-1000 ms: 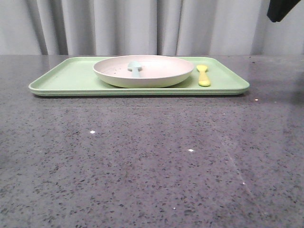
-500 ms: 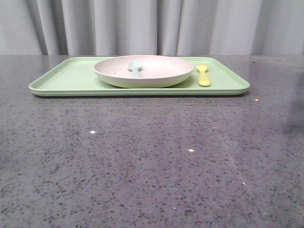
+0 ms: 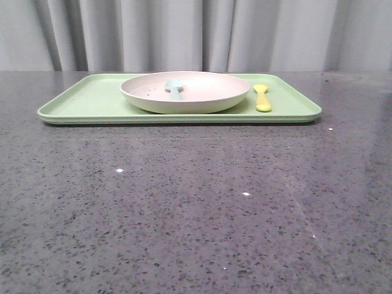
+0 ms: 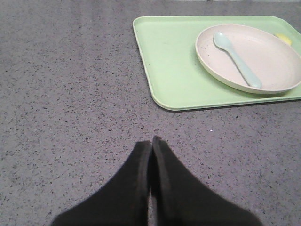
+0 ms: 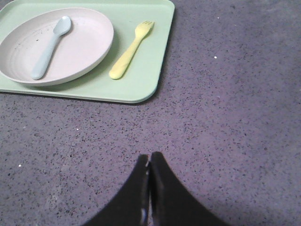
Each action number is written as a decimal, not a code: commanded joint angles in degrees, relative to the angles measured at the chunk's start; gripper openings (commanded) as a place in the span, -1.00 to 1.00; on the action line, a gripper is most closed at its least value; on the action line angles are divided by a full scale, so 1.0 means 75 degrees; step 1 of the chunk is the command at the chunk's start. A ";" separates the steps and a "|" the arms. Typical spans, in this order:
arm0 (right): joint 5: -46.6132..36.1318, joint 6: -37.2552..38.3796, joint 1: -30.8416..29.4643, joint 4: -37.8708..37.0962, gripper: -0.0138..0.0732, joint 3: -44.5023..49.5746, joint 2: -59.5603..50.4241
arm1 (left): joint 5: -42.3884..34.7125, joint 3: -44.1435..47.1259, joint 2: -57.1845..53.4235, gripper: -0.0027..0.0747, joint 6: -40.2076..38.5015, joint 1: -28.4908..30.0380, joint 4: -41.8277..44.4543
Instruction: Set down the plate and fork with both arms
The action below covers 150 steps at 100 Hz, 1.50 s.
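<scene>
Both my jaws are closed, holding nothing. The plate (image 4: 249,59) and fork (image 5: 130,49) sit far ahead, so I open wide first.

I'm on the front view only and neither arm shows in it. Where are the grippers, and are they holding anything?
Observer: Both wrist views show empty grippers. The left gripper has its fingers pressed together over bare table, short of the tray.
Operator: And the right one?
Observer: The right gripper is shut too, over the table near the tray corner closest to the fork.
Operator: I only see the fork's handle. Which way do the tines point?
Observer: Away from the right gripper, handle end nearer to it; the fork lies flat on the tray beside the plate.
Operator: What's in the plate?
Observer: A pale blue spoon, lying across it.
</scene>
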 commanded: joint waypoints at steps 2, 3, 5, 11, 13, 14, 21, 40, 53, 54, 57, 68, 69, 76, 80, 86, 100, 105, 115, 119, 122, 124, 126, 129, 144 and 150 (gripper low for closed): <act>-0.0590 -0.0050 -0.0020 -0.0142 -0.70 0.0040 -0.0329 | -0.0563 -0.0054 -0.0182 -0.98 -0.0089 -0.0053 0.0033; -0.0590 -0.0057 -0.0020 -0.0142 -0.70 0.0053 -0.0370 | -0.0563 -0.0031 -0.0193 -0.98 -0.0089 -0.0053 0.0033; -0.0590 -0.0057 -0.0020 -0.0142 -0.70 0.0089 -0.0403 | -0.0549 -0.0001 -0.0218 -0.98 -0.0089 -0.0053 0.0033; -0.0577 -0.0057 -0.0020 -0.0142 -0.70 0.0155 -0.0501 | -0.0492 0.0025 -0.0247 -0.98 -0.0089 -0.0053 0.0033; -0.0550 -0.0057 -0.0020 -0.0142 -0.70 0.0153 -0.0512 | -0.0496 0.0025 -0.0247 -0.98 -0.0089 -0.0053 0.0033; -0.0535 -0.0057 -0.0020 -0.0142 -0.70 0.0153 -0.0512 | -0.0488 0.0025 -0.0247 -0.98 -0.0089 -0.0053 0.0019; -0.0518 -0.0057 -0.0020 -0.0142 -0.70 0.0153 -0.0512 | -0.0488 0.0025 -0.0247 -0.98 -0.0089 -0.0053 -0.0039; -0.0528 -0.0057 -0.0020 -0.0142 -0.70 0.0153 -0.0512 | -0.0506 0.0025 -0.0247 -0.98 -0.0089 -0.0053 -0.0039; -0.0528 -0.0057 -0.0020 -0.0142 -0.70 0.0153 -0.0512 | -0.0506 0.0025 -0.0247 -0.98 -0.0089 -0.0053 -0.0039; -0.0528 -0.0057 -0.0020 -0.0142 -0.70 0.0153 -0.0512 | -0.0506 0.0025 -0.0247 -0.98 -0.0089 -0.0053 -0.0039; -0.0528 -0.0057 -0.0020 -0.0142 -0.70 0.0153 -0.0512 | -0.0506 0.0025 -0.0247 -0.98 -0.0089 -0.0053 -0.0039; -0.0528 -0.0057 -0.0020 -0.0142 -0.70 0.0153 -0.0512 | -0.0506 0.0025 -0.0247 -0.98 -0.0089 -0.0053 -0.0039; -0.0528 -0.0057 -0.0020 -0.0142 -0.70 0.0153 -0.0512 | -0.0506 0.0025 -0.0247 -0.98 -0.0089 -0.0053 -0.0039; -0.0528 -0.0057 -0.0020 -0.0142 -0.70 0.0153 -0.0512 | -0.0506 0.0025 -0.0247 -0.98 -0.0089 -0.0053 -0.0039; -0.0528 -0.0057 -0.0020 -0.0142 -0.70 0.0153 -0.0512 | -0.0506 0.0025 -0.0247 -0.98 -0.0089 -0.0053 -0.0039; -0.0528 -0.0057 -0.0020 -0.0142 -0.70 0.0153 -0.0512 | -0.0506 0.0025 -0.0247 -0.98 -0.0089 -0.0053 -0.0039; -0.0528 -0.0057 -0.0020 -0.0142 -0.70 0.0153 -0.0512 | -0.0506 0.0041 -0.0247 -0.98 -0.0089 -0.0053 0.0029; -0.0528 -0.0057 -0.0020 -0.0142 -0.70 0.0153 -0.0512 | -0.0491 0.0076 -0.0247 -0.98 -0.0089 -0.0053 0.0027; -0.0528 -0.0057 -0.0020 -0.0142 -0.70 0.0153 -0.0512 | -0.0591 0.0137 -0.0247 -0.98 -0.0089 -0.0053 0.0027; -0.0528 -0.0057 -0.0020 -0.0142 -0.70 0.0153 -0.0512 | -0.0727 0.0158 -0.0247 -0.98 -0.0089 -0.0053 0.0027; -0.0528 -0.0057 -0.0020 -0.0142 -0.70 0.0153 -0.0512 | -0.0900 0.0190 -0.0247 -0.98 -0.0089 -0.0053 0.0088; -0.0528 -0.0057 -0.0020 -0.0142 -0.70 0.0153 -0.0512 | -0.1049 0.0246 -0.0247 -0.98 -0.0089 -0.0053 0.0173; -0.0528 -0.0057 -0.0020 -0.0142 -0.70 0.0153 -0.0512 | -0.1237 0.0300 -0.0247 -0.98 -0.0075 -0.0053 0.0214; -0.0528 -0.0057 -0.0020 -0.0142 -0.70 0.0153 -0.0512 | -0.1538 0.0390 -0.0247 -0.98 -0.0075 -0.0053 0.0214; -0.0528 -0.0057 -0.0020 -0.0142 -0.70 0.0153 -0.0512 | -0.3336 0.1012 -0.0495 -0.98 0.0030 0.0152 0.0396; -0.0528 -0.0057 -0.0020 -0.0142 -0.70 0.0153 -0.0512 | -0.3699 0.1256 -0.0684 -0.98 0.0243 0.0400 0.0396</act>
